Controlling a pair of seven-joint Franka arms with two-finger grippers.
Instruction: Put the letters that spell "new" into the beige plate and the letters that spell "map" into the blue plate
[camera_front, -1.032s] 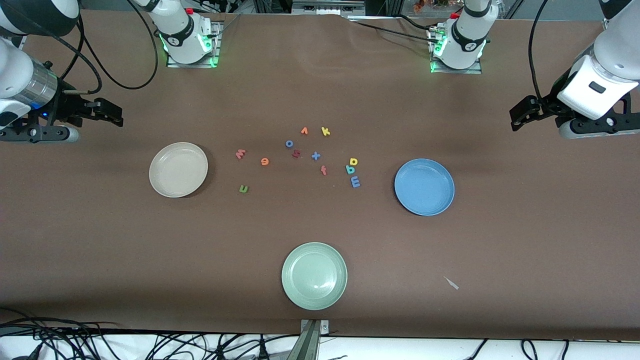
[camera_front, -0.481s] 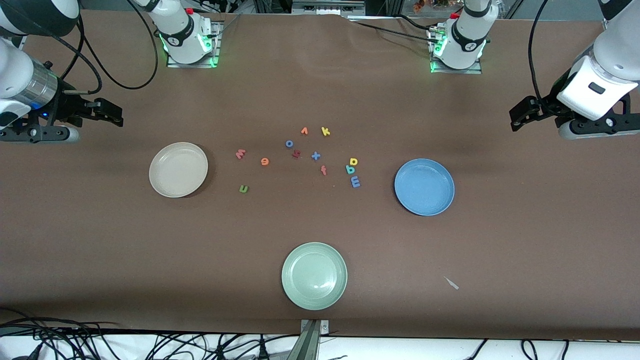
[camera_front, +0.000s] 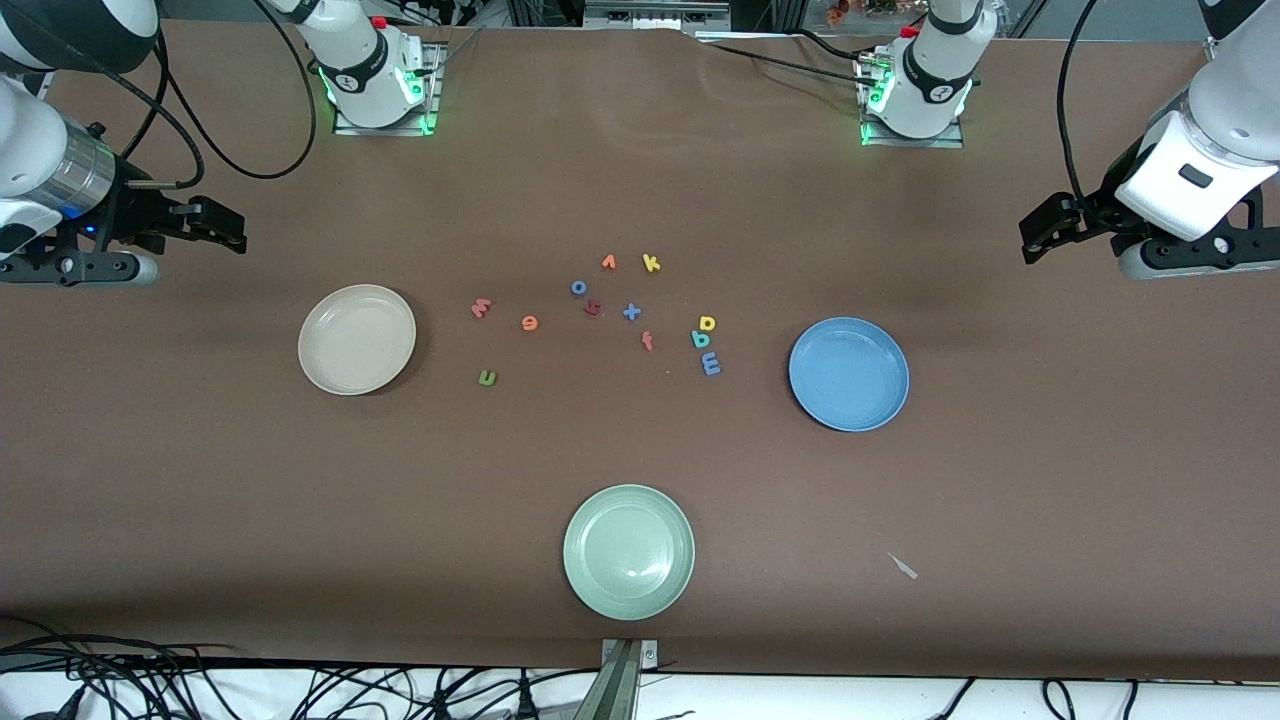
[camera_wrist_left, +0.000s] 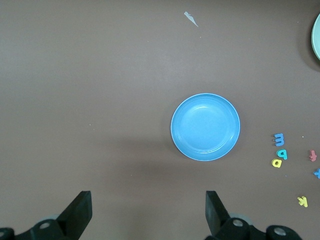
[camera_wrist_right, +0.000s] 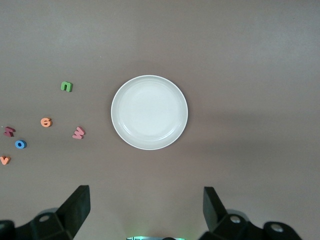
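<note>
The tiny green foam n (camera_front: 487, 377) lies on the table near the round cream-beige plate (camera_front: 357, 339), toward the middle. Right gripper (camera_front: 205, 223) and left gripper (camera_front: 1045, 228) hang released; descend squarely, pinching its edges.

Glossy blue plate (camera_front: 849, 374) on a matt brown table covering (camera_front: 1050, 450).

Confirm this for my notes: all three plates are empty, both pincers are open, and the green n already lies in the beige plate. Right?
Not quite. The green n lies on the table beside the beige plate, not in it, as the front view shows. The rest stands: the blue plate and pale green plate are empty, and the left pincer and right pincer are open.
</note>
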